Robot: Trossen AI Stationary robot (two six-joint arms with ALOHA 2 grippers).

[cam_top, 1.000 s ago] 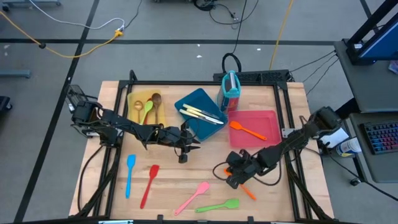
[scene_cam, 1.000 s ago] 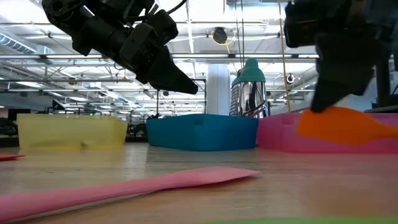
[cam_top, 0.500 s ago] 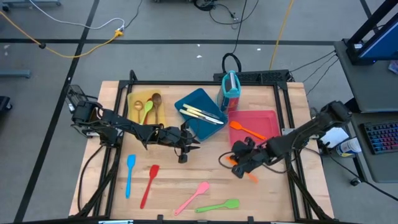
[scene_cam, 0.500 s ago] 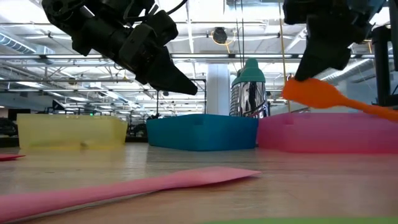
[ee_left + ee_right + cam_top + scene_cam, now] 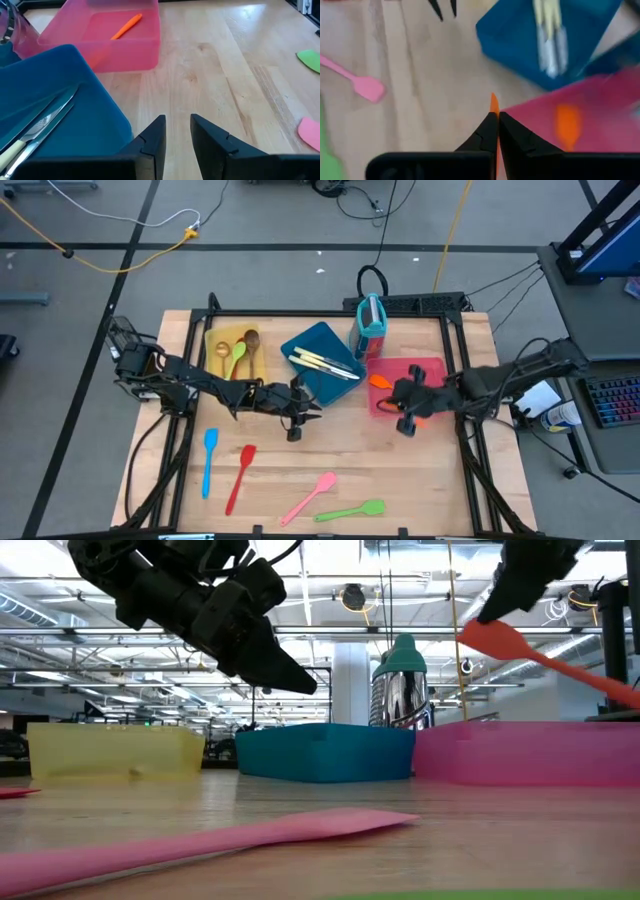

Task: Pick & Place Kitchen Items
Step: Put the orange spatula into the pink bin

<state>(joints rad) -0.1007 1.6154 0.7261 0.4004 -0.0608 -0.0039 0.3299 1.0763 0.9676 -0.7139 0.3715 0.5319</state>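
Observation:
My right gripper (image 5: 405, 415) hangs over the red tray's near part (image 5: 435, 370), shut on an orange spatula (image 5: 545, 655). A second orange utensil (image 5: 380, 381) lies in that tray. My left gripper (image 5: 308, 416) stays above the table by the blue tray's near corner (image 5: 75, 90), its fingers (image 5: 155, 137) a little apart with nothing between them. The blue tray holds cream-handled knives (image 5: 322, 363). A blue (image 5: 209, 460), a red (image 5: 240, 477), a pink (image 5: 310, 497) and a green utensil (image 5: 352, 510) lie flat on the wooden table. My right gripper pinches the orange spatula between its two fingers, close to the wide blade end (image 5: 497, 635). A thin orange edge (image 5: 493, 104) sticks out past the fingertips. The fingers slant down at it from above. It is lifted clear, and its handle (image 5: 600, 680) slopes down away from the hold.
The yellow tray (image 5: 215, 340) at the far left holds a wooden spoon and a green spoon. A teal holder (image 5: 371, 325) stands upright behind the blue and red trays. Bare table lies between the loose utensils and the trays.
My right gripper has lifted the orange spatula off the table near the front right. It has carried it up and toward the far edge, to above the red tray, rolling its wrist on the way. The spatula's handle now slopes downward.

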